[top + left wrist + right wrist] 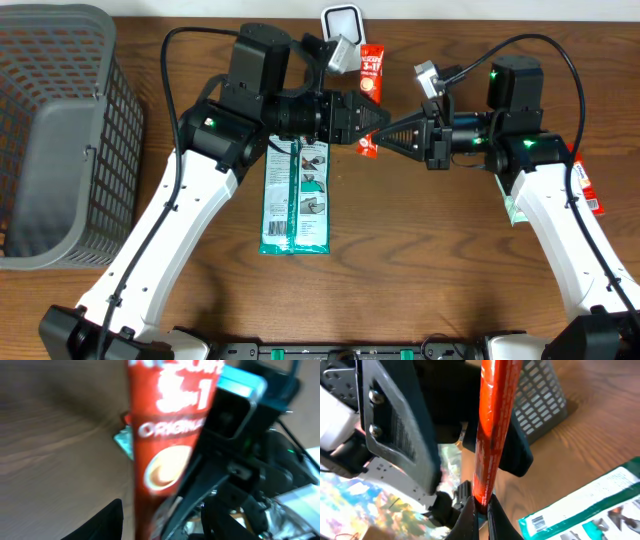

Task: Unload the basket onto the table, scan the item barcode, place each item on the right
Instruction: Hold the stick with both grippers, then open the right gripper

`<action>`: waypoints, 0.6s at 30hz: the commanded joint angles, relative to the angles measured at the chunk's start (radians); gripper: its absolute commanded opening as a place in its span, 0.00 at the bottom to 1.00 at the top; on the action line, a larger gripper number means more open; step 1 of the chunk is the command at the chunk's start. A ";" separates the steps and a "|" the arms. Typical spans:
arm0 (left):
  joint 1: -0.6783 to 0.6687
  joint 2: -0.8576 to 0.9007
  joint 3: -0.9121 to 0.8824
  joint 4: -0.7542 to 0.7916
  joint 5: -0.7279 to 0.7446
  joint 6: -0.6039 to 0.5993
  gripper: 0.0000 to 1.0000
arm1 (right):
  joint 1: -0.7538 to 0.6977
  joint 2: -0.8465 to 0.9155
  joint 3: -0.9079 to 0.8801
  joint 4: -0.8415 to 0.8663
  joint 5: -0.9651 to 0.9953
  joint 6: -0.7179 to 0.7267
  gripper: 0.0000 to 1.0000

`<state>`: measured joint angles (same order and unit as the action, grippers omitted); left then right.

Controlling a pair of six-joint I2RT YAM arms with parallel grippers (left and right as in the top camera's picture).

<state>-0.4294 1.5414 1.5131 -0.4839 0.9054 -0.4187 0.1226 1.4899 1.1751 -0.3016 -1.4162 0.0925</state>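
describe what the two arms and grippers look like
The left arm and right arm have white rounded links joined by black motor housings, with green lights at the joints. A black cable loops off each. The left gripper and right gripper are black; the right one's fingers taper to a narrow tip.

On bench (pixel 420 270): basket (pixel 60 150) far left, packets (pixel 296 205) flat centre, sachet (pixel 370 70) raised just right, scanner (pixel 340 22) behind.
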 commanded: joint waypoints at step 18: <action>-0.049 0.005 -0.007 0.018 -0.264 0.071 0.52 | 0.051 -0.011 0.001 -0.040 0.164 0.121 0.01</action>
<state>-0.4614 1.5414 1.5131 -0.4728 0.7029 -0.3843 0.1455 1.4899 1.1751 -0.3241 -1.3041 0.2047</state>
